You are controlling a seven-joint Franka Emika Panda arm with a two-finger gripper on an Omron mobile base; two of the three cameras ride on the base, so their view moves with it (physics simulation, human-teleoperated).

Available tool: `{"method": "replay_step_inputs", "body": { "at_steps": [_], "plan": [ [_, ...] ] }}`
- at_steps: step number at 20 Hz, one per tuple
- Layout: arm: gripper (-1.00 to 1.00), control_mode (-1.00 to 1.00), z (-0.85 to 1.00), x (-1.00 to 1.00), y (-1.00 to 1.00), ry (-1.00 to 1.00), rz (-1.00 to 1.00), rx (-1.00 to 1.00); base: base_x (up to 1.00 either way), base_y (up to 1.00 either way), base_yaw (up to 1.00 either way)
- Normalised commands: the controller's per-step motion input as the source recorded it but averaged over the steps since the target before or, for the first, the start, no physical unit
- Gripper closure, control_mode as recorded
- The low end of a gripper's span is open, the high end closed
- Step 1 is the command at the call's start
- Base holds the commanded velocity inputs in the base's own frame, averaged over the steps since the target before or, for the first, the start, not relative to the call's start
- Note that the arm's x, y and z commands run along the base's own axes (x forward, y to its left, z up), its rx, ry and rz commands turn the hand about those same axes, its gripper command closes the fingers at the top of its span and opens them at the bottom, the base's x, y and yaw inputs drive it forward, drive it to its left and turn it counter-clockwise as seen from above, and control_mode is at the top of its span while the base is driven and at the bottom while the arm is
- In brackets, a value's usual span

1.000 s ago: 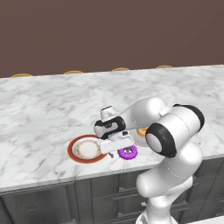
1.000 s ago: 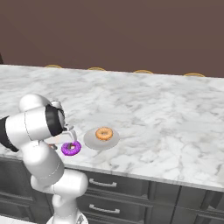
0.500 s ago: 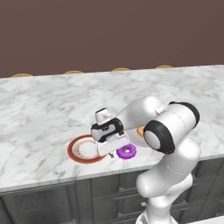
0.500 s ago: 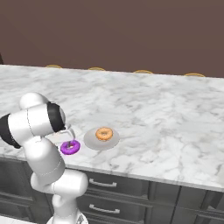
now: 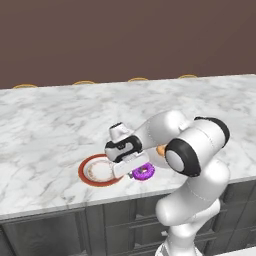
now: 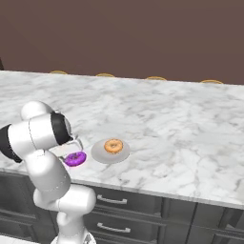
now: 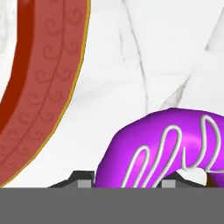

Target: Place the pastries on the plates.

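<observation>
Purple donut (image 7: 166,151) | between claw (image 7: 124,183) fingertips | beside red-rimmed plate (image 7: 39,87)

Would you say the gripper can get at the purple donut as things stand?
Probably yes: the gripper sits right at the purple donut, fingers flanking it, nothing between; the red-rimmed plate lies clear beside it.

Glossy purple-frosted donut (image 7: 175,148), polished white marble counter (image 5: 55,120), glazed red-rimmed plate (image 7: 39,87)

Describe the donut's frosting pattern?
Bright purple with white squiggle lines on the donut; hand view shows it best.
</observation>
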Motion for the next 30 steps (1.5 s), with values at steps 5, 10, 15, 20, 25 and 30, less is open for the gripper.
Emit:
{"method": "replay_step_inputs", "body": {
  "at_steps": [5, 10, 15, 20, 25, 30],
  "plan": [
    [1.0, -1.0, 0.51, 0.0, -0.12, 0.0, 0.03, 0.15, 0.0, 0.0, 0.0],
    [1.0, -1.0, 0.67, 0.0, 0.14, 0.01, 0.04, 0.15, 0.0, 0.0, 0.0],
    [1.0, -1.0, 0.44, 0.0, 0.45, 0.01, 0.04, 0.12, 0.0, 0.0, 0.0],
    [1.0, -1.0, 0.06, 0.21, 0.66, 0.04, 0.04, 0.05, 0.0, 0.0, 0.0],
    [1.0, -1.0, -0.1, 0.36, 0.76, 0.01, 0.02, 0.0, 0.0, 0.0, 0.0],
    [1.0, -1.0, -0.15, 0.28, 0.56, 0.0, 0.01, 0.0, 0.0, 0.0, 0.0]
  ]
}}
